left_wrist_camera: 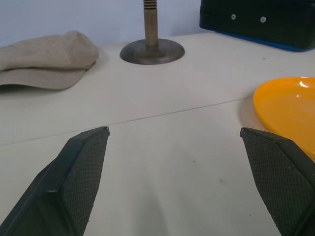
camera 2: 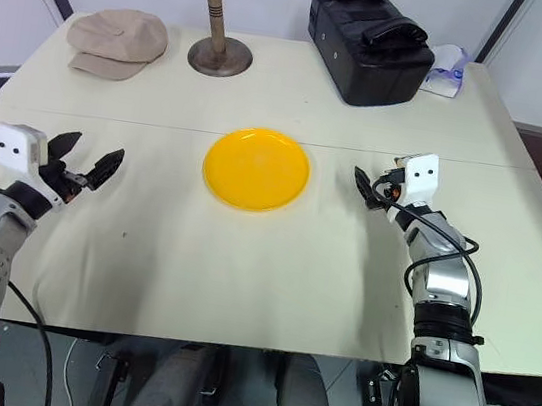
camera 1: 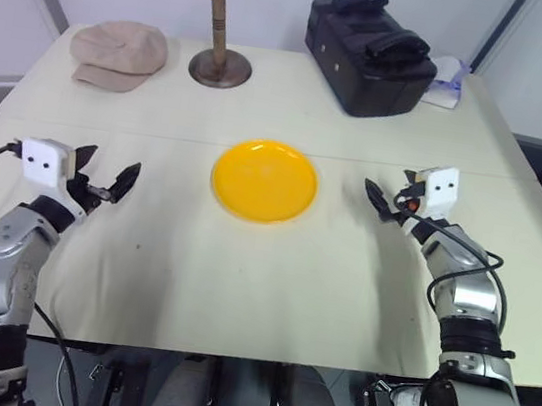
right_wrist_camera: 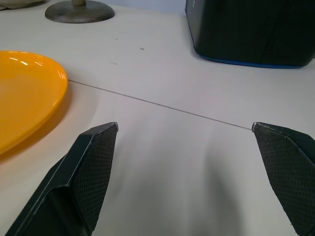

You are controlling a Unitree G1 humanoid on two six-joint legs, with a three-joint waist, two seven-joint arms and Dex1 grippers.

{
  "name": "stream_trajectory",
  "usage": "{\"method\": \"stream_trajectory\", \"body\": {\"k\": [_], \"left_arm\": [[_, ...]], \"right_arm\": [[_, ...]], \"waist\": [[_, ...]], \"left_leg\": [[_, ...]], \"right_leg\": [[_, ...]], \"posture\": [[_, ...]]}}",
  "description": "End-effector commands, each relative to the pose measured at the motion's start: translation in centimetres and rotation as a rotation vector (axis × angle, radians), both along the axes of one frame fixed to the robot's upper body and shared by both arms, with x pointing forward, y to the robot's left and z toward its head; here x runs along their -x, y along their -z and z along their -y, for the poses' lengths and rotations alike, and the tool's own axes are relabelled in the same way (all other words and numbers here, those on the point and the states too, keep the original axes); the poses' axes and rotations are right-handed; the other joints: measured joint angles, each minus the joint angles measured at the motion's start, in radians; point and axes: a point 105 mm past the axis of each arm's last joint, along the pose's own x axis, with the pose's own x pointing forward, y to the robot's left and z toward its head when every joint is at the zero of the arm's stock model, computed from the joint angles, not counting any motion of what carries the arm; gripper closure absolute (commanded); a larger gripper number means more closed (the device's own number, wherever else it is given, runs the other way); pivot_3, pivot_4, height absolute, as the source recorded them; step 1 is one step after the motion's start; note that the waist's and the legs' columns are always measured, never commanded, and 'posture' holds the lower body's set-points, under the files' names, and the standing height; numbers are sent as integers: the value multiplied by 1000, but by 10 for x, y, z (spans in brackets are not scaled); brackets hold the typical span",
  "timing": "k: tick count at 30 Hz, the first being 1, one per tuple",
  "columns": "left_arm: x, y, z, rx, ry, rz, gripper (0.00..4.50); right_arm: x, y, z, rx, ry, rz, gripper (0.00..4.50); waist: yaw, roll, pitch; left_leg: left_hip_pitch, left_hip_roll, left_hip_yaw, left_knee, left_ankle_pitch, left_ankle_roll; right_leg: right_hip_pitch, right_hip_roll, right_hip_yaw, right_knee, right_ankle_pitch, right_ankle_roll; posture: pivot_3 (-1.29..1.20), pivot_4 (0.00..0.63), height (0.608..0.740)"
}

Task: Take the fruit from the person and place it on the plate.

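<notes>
A big pale bench (camera 1: 239, 289) fills most of the head view, with a thin line running across it from left to right. The plate (camera 1: 265, 179) is bright yellow and round, and it sits flat near the middle of the frame with nothing on it. The left gripper (camera 1: 105, 176) is at the left side of the frame, well apart from the plate, and its two black jaws are spread wide with nothing between them. The right gripper (camera 1: 385, 197) is at the right side of the frame, a bit nearer to the plate, and its jaws are spread wide too, with nothing in them. Each gripper has a white camera block on top. At the upper left of the frame lies a soft tan cap (camera 1: 118, 53). Just to the right of the cap stands a brown wooden stand (camera 1: 216, 24) with a round top, a thin post and a round base. At the upper right sits a black bag (camera 1: 370, 55) with straps on top, and a blue and white packet (camera 1: 443, 86) pokes out just beside it on the far right. No writing can be read on the bag or the packet. In the left wrist view the plate's edge shows past one jaw, and the cap and the stand's base lie farther back.
</notes>
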Motion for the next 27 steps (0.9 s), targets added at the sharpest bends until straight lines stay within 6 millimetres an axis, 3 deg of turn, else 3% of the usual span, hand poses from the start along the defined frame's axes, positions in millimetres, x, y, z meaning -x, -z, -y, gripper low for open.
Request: {"method": "stream_trajectory", "body": {"k": [1,27], "left_arm": [[0,-11,-2,-12,-7,46,0],[-1,-12,-3,-12,-5,48,0]], "right_arm": [[0,-16,4,2,11,59,41],[-2,-17,4,7,12,65,41]], "waist": [[0,0,0],[0,0,0]], "left_leg": [[0,0,0,0,0,0],[0,0,0,0,0,0]], "right_leg": [[0,0,0,0,0,0],[0,0,0,0,0,0]], "posture": [[0,150,740],[0,150,740]]}}
